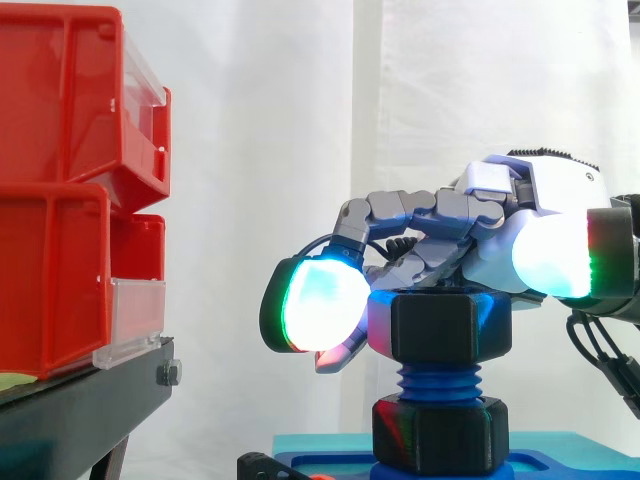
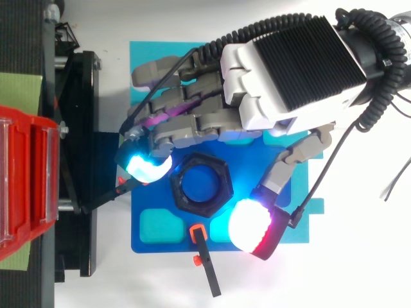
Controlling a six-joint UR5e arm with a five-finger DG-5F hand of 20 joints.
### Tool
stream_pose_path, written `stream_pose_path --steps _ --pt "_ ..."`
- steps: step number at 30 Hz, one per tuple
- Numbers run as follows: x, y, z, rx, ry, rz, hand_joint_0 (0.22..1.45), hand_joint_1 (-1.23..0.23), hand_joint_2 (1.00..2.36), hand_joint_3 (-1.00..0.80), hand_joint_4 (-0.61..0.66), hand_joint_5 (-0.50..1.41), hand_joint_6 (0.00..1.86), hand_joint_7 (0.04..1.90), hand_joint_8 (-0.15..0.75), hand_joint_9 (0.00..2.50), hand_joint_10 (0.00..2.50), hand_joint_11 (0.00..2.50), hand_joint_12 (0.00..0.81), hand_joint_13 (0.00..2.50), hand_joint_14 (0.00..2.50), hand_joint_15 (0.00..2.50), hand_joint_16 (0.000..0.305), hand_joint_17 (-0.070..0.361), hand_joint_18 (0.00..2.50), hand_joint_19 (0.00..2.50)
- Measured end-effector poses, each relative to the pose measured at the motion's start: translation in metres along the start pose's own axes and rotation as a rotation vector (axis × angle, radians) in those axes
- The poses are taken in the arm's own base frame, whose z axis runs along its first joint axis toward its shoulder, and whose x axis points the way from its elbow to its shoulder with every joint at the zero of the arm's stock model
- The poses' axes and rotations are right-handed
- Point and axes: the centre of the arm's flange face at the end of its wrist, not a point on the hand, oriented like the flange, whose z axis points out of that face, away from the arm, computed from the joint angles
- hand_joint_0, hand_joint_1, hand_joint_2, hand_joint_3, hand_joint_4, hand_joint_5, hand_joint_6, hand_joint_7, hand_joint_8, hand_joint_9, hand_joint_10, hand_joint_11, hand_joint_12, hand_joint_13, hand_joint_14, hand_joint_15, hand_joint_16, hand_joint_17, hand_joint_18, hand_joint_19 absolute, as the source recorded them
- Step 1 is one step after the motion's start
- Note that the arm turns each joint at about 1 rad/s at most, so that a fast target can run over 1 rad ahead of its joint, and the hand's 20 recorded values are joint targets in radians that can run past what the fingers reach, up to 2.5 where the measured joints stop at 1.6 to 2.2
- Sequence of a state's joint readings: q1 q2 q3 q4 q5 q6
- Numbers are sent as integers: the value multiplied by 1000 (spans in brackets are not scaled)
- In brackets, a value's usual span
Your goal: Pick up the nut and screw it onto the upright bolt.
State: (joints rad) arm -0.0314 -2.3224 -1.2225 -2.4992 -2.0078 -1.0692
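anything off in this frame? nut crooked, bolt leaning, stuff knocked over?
Nothing stands out. The nut sits level on top of the upright blue bolt, with bare thread showing below it, and the robot hand is beside it. The red bins sit squarely stacked on their stand.

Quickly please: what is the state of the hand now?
Hand: beside the nut on the bolt; it does not hold the nut.

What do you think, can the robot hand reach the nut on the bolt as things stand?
Probably yes. The robot hand is right beside the nut, which sits on top of the bolt. Nothing lies between them, and the bins stand well to one side.
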Motion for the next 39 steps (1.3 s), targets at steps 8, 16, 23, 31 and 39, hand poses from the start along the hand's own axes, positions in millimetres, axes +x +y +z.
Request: stream_pose_path --steps 8,16,23,31,39 --pt "0 0 0 -3 -2 -1 408 -327 1000 -500 258 -75 676 1179 335 701 0 0 355 661 0 0 41 93 367 0" --pt "-1 0 0 -4 -3 -2 426 -335 1000 -500 213 -33 715 1180 331 900 0 0 317 780 0 0 37 83 466 0" --pt "-1 0 1 -6 -6 -4 438 -341 1000 -500 145 -5 713 1207 324 1068 0 0 277 911 2 47 34 76 548 0" --pt "-3 -2 0 -7 -16 -9 446 -338 1000 -500 90 17 736 1109 288 1265 0 1 226 1060 4 85 29 66 708 0" --pt "-9 -9 -5 -11 -28 -20 453 -341 1000 -500 62 26 747 1067 253 1405 1 64 187 1148 4 103 26 58 846 47"
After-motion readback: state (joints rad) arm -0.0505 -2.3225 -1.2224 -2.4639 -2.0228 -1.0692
